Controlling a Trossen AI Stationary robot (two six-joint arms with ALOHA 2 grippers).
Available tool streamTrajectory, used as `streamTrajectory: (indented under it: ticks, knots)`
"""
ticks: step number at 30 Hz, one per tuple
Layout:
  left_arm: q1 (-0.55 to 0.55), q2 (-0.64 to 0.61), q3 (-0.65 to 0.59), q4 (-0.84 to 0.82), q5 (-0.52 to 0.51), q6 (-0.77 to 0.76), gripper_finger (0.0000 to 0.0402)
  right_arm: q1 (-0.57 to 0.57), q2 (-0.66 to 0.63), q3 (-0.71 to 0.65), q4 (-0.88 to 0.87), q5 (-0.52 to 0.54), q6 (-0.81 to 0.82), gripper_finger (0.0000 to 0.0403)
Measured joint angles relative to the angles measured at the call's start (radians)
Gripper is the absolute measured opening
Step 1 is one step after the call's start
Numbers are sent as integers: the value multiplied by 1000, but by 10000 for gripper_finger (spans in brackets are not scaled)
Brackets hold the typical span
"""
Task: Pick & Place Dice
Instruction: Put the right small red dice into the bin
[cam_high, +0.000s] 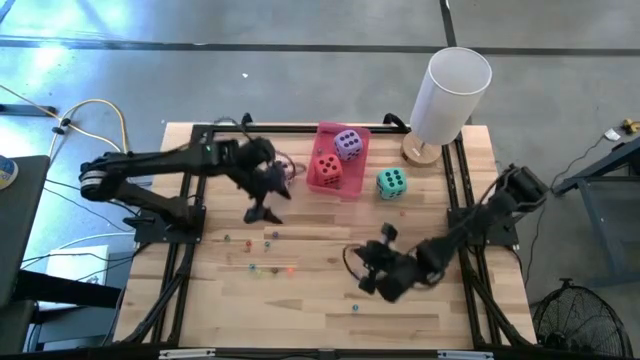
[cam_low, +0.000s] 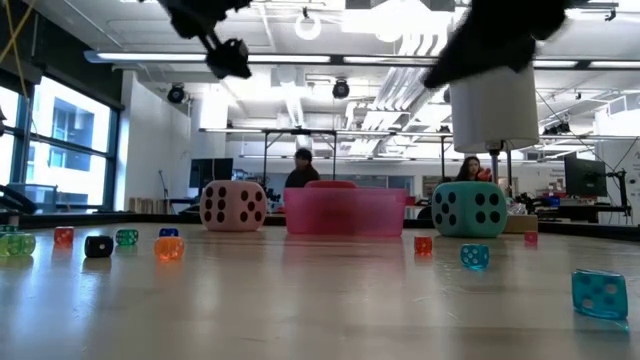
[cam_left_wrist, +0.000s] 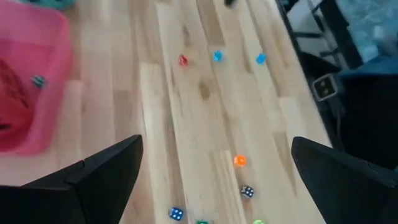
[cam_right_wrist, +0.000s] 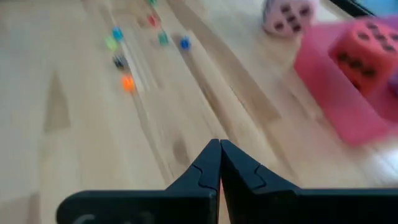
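My right hand (cam_high: 375, 280) sits nearest the front of the counter (cam_high: 300, 310), raised well above bare wood, its two fingers pressed fully together with nothing between them. Small coloured dice (cam_high: 262, 250) lie scattered on the wood between my two arms. My left hand (cam_high: 263, 212) hangs above the counter to the left of the tray, raised clear of the surface; its fingers (cam_left_wrist: 106, 174) are spread as wide as they go and hold nothing. Farther back stands the pink translucent tray (cam_high: 362, 135). Inside it rest the red die (cam_high: 327, 168), toward the tray's front, and the purple die (cam_high: 348, 145), behind it and touching it. The teal die (cam_high: 391, 183) stands on the counter just beside the tray's right edge, outside it. The pink die (cam_low: 233, 205) stands on the counter to the tray's left in the low view; in the high view my left arm covers it. At the far right corner stands a white cylinder (cam_high: 452, 92) on a wooden base. Beyond the counter, two people (cam_low: 300, 170) are visible in the room.
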Motion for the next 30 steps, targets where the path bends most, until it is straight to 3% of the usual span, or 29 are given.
streamTrajectory:
  ticks: [6, 10, 13, 18, 21, 23, 27, 30]
  knots:
    - [-75, -15, -136, 104, -107, -29, 400, 156, 30, 0, -350, 124, 476, 1]
    - [-86, -80, -241, 268, -139, -29, 400, 241, 31, 0, -691, 91, 931, 1]
    - [-68, -141, -316, 376, -157, -39, 400, 297, 37, -30, -777, 95, 1142, 1]
    - [-40, -214, -420, 445, -288, -24, 400, 329, 39, -101, -648, 156, 1191, 1]
    - [-26, -225, -478, 491, -311, -41, 400, 312, 39, -109, -633, 161, 1187, 1]
    - [-26, -225, -521, 581, -262, -78, 400, 299, 39, -110, -632, 161, 1187, 1]
    - [-77, -215, -626, 891, -28, -114, 400, 272, 39, -110, -604, 168, 1186, 1]
    - [-114, -214, -663, 992, -20, -133, 400, 246, 39, -110, -592, 166, 1185, 1]
